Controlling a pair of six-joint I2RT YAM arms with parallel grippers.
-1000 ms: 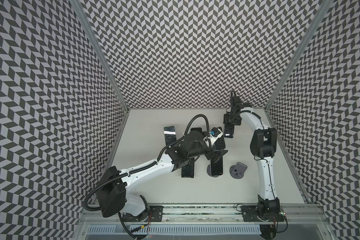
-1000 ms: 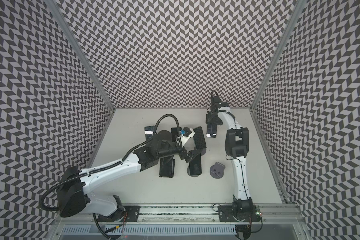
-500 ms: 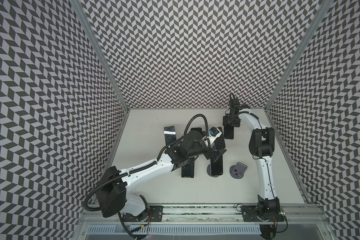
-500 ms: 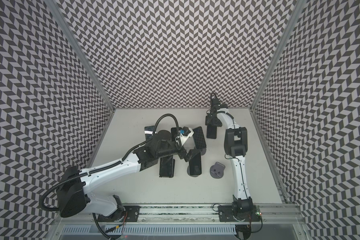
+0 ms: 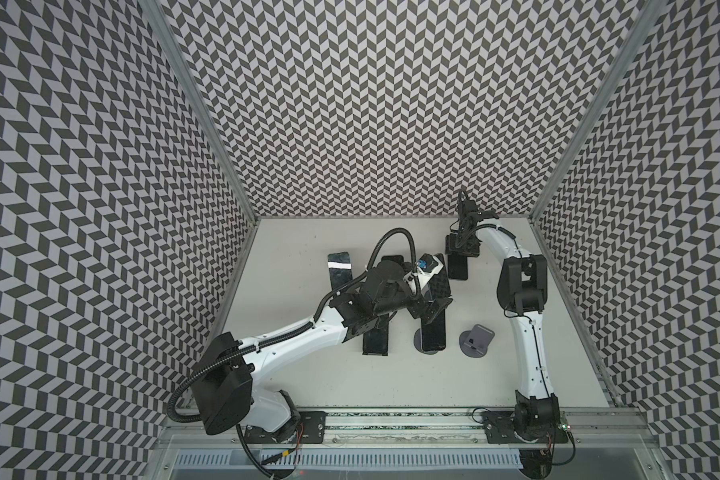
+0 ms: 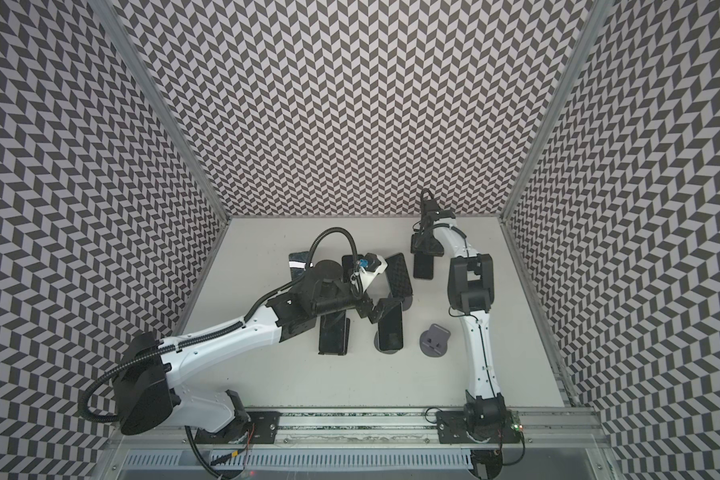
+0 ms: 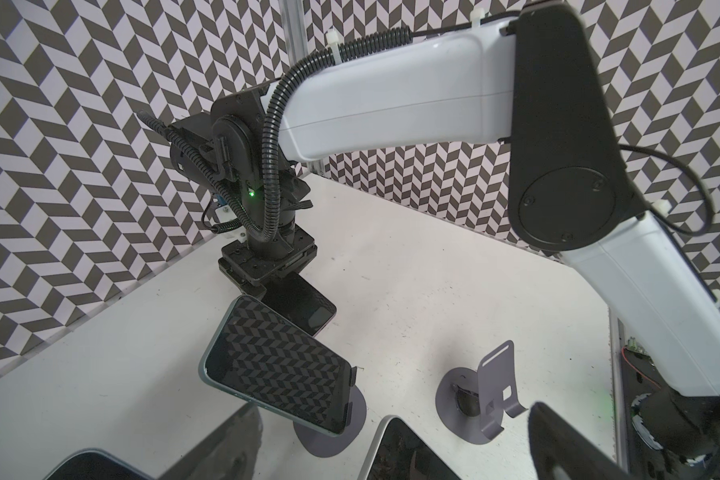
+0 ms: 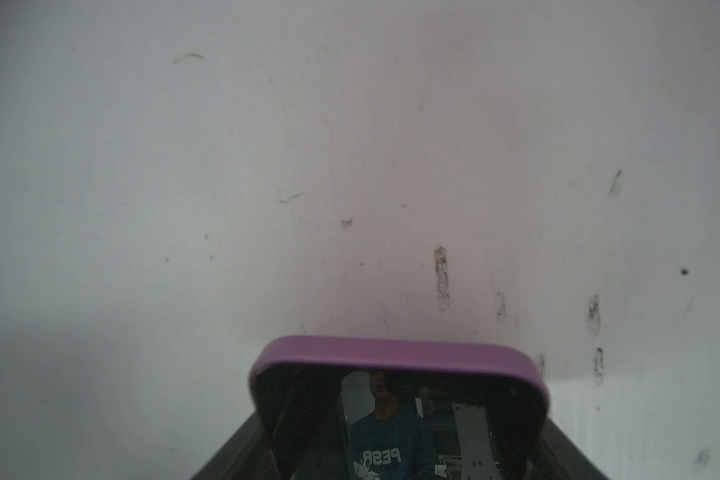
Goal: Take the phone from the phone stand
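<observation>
At the back right, my right gripper [image 5: 460, 249] [image 6: 424, 246] is shut on one end of a dark phone [image 5: 458, 269] [image 6: 424, 267] with a purple rim [image 8: 395, 353]. The phone lies low over the white table. In the left wrist view the same phone [image 7: 302, 307] sticks out from under that gripper [image 7: 267, 270]. An empty grey phone stand [image 5: 477, 338] [image 6: 435, 340] [image 7: 489, 399] stands at the front right. My left gripper [image 5: 430, 309] [image 6: 378, 311] hangs open over the middle, above another phone [image 5: 433, 332] leaning on a stand.
A phone [image 7: 279, 365] with a chevron reflection leans on a round-based stand [image 7: 337, 432] mid-table. Two more dark phones [image 5: 375, 337] [image 5: 340, 270] lie to the left. Patterned walls close three sides. A metal rail [image 5: 391, 419] runs along the front.
The right gripper has come down a little with the phone, bringing it closer to the table. The left arm has hardly moved.
</observation>
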